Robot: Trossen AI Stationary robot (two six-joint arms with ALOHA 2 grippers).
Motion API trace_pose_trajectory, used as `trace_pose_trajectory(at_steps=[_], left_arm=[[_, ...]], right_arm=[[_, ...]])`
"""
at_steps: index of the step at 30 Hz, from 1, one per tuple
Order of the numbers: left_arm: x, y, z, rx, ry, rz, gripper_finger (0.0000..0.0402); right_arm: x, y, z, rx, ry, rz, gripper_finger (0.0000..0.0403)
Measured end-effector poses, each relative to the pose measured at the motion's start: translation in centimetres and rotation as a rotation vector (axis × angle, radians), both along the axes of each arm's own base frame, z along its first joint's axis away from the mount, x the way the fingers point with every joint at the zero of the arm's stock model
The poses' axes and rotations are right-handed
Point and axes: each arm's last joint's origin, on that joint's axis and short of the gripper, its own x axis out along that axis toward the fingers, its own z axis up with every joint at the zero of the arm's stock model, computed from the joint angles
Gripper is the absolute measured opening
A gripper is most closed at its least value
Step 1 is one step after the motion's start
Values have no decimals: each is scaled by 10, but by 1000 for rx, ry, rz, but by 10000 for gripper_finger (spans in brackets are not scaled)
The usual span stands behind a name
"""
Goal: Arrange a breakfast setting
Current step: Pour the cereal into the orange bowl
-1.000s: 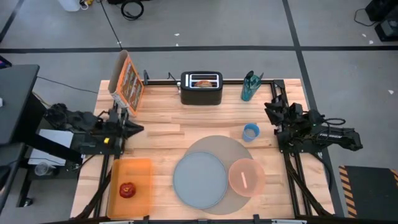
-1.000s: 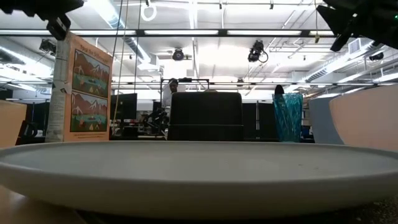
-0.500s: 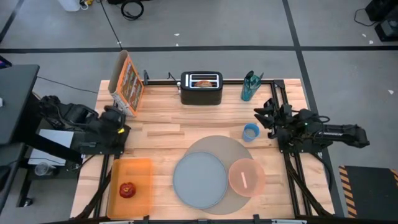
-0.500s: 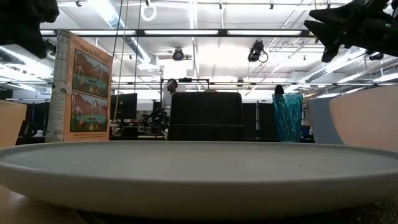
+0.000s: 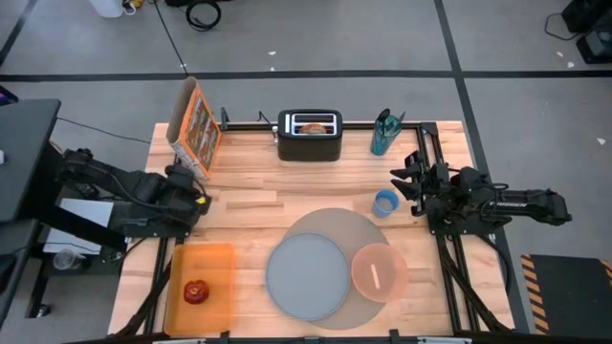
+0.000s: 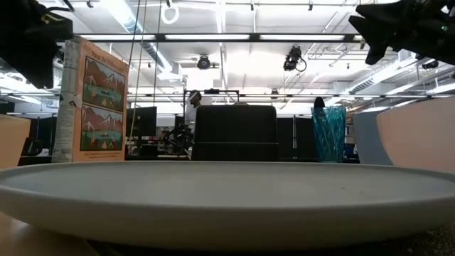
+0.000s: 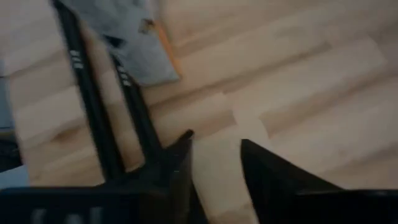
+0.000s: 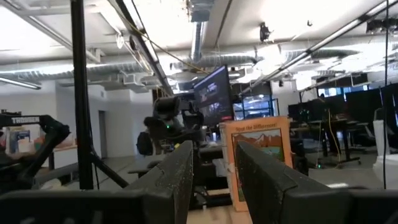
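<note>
The desk (image 5: 249, 186) carries everything. Largest on it is the round grey mat (image 5: 337, 270), lying toward the near edge, right of centre. The grey-blue plate (image 5: 306, 277) sits on the mat's left part, bare; the pink bowl (image 5: 379, 271) rests on the mat's right rim, just beside the plate, with a small pale thing inside that could be the spoon — too small to tell. At the near left corner the orange tray (image 5: 201, 275) holds the red apple (image 5: 195, 291). Along the far edge stand the cereal box (image 5: 195, 126) at the left, the black toaster (image 5: 310, 136) in the middle with the bagel (image 5: 312, 126) in its slot, and a teal glass (image 5: 382, 133) to the right. A small blue cup (image 5: 385, 203) stands near the right edge.

The left gripper (image 7: 216, 163) hangs over bare wood just in front of the cereal box, fingers parted, holding nothing. The right gripper (image 8: 214, 163) hovers by the blue cup, raised and pointing across the desk, also spread and empty.

Judging from this, bowl and plate are unfilled and most of the work remains. The risks: the tall box is narrow-footed and could tip if the left fingers clip it off-centre — and the right gripper, so close to the cup, might knock it when descending. Poured cereal could miss a bowl perched on the mat's rim.
</note>
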Motion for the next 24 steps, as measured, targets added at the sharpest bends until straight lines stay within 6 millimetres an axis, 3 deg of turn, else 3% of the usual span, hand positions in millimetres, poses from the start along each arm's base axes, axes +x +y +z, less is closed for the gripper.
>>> trace_pose_trajectory(at_steps=[4,7,13,19,24], left_arm=[[4,11,0,53,-12,130,220],[4,21,0,83,-8,217,239],[2,36,1,106,66,267,243],[1,46,1,121,128,255,243],[11,56,2,134,84,206,243]], right_arm=[[3,0,-2,3,18,0,130],[3,-1,1,-17,-10,-6,130],[5,0,2,-46,-14,30,130],[24,1,8,-70,234,132,130],[35,2,12,-86,264,129,130]])
